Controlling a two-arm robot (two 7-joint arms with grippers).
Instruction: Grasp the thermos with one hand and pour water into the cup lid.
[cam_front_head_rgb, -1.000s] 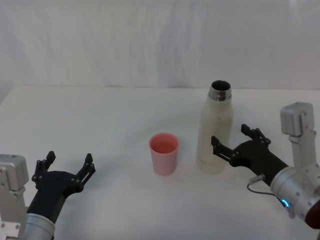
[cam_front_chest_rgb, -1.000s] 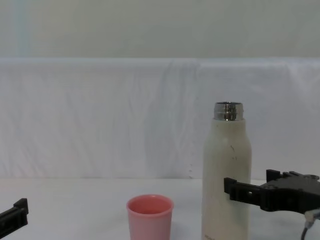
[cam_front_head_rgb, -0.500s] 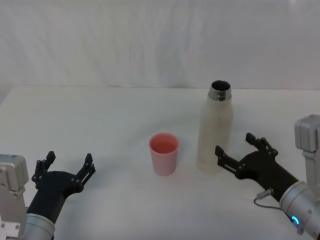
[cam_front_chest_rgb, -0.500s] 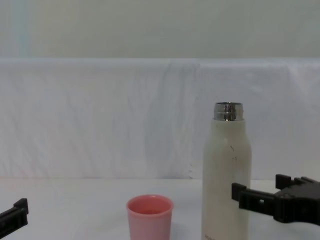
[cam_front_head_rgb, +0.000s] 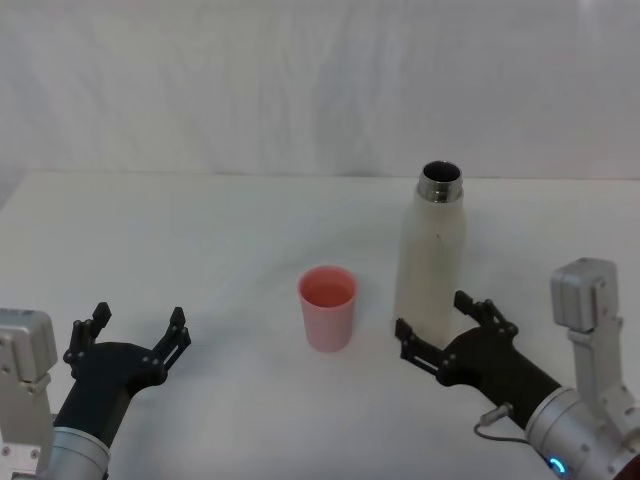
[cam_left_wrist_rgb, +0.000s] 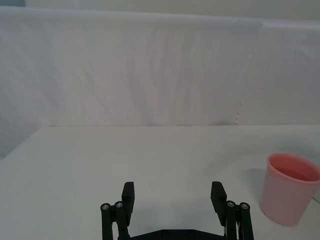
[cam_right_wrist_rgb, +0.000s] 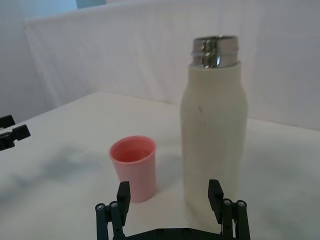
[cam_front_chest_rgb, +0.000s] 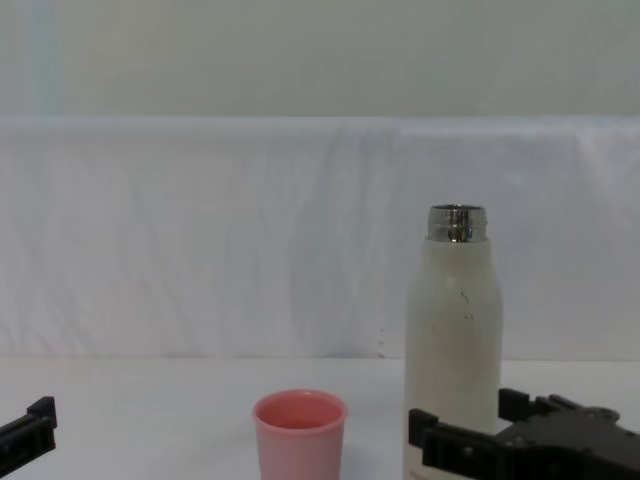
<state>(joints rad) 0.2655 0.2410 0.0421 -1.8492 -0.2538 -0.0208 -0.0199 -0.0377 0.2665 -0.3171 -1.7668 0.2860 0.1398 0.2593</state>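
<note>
Bottle (cam_front_head_rgb: 432, 262) stands upright, uncapped, on the table (cam_front_head_rgb: 200, 240), cup (cam_front_head_rgb: 328, 307) just to its left. Right gripper (cam_front_head_rgb: 445, 336) spread, low before the bottle, lined up to straddle it. Left gripper (cam_front_head_rgb: 130, 338) spread, parked near-left.

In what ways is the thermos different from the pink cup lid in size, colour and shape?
The thermos is far taller than the cup lid. The thermos is cream-white with a shiny steel neck, while the cup lid is pink all over. The thermos narrows at rounded shoulders to a small mouth; the cup lid is widest at its rim. Both stand upright and uncovered on the white table, side by side and apart.
</note>
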